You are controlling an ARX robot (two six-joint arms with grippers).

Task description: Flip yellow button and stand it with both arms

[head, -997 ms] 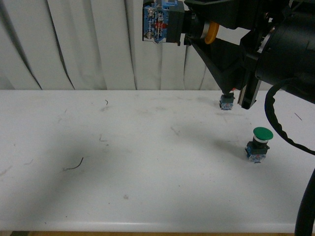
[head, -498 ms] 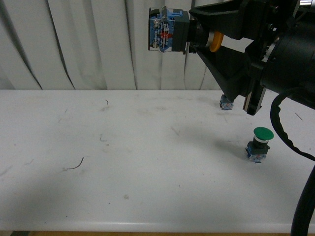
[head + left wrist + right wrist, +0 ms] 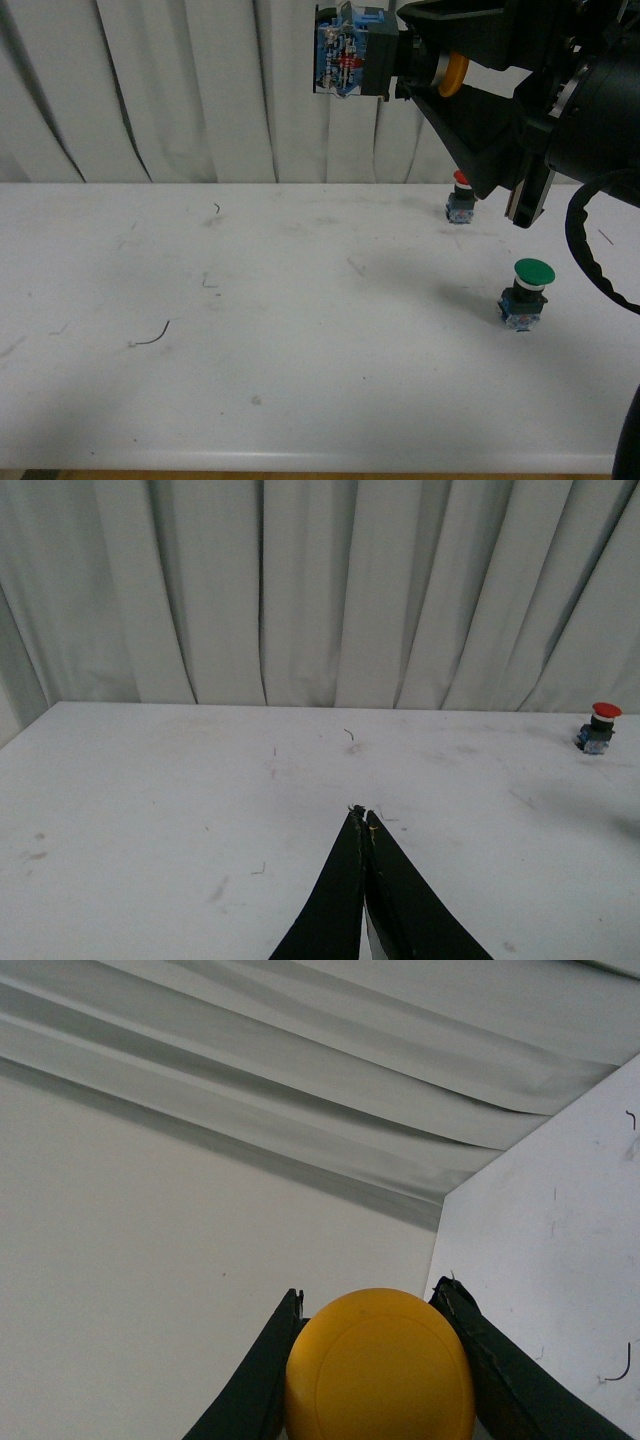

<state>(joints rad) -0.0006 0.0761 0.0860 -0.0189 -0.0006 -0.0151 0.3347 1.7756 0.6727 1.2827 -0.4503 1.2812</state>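
The yellow button hangs high above the table, lying sideways, with its black-and-blue block pointing left and the yellow cap's edge toward the arm. My right gripper is shut on it near the cap. In the right wrist view the round yellow cap fills the space between the two black fingers of the right gripper. My left gripper is shut with nothing in it, high over the white table. It is outside the front view.
A green-capped button stands on the table at the right. A red-capped button stands near the back edge, also seen as the red-capped button. White curtains hang behind. Small dark scraps lie on the left half.
My right gripper has carried the yellow button a little to the right. The red-capped button behind the arm has come into sight.
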